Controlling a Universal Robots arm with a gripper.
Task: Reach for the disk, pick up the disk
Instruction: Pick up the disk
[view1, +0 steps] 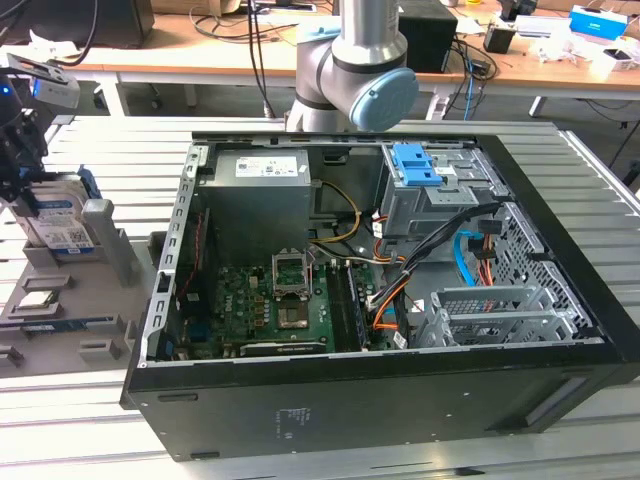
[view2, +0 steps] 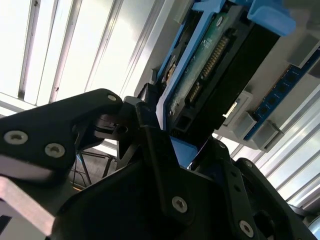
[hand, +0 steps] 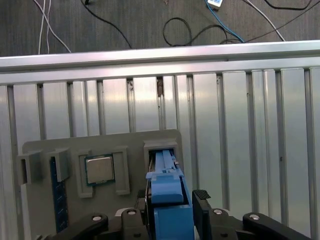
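A: How many disks?
B: 1. The disk (view1: 58, 222) stands on edge in a slot of the grey holder (hand: 135, 140) on the slatted table (hand: 240, 125), to the exterior view's left of the 1 open computer case (view1: 380, 300).
A: And the pincer?
B: The pincer (hand: 171, 202) straddles the disk's blue rail. Pinching or merely around it, I cannot tell.
A: What else is in the holder?
B: 1 silver chip (hand: 100, 170) and 1 blue strip (hand: 57, 200).
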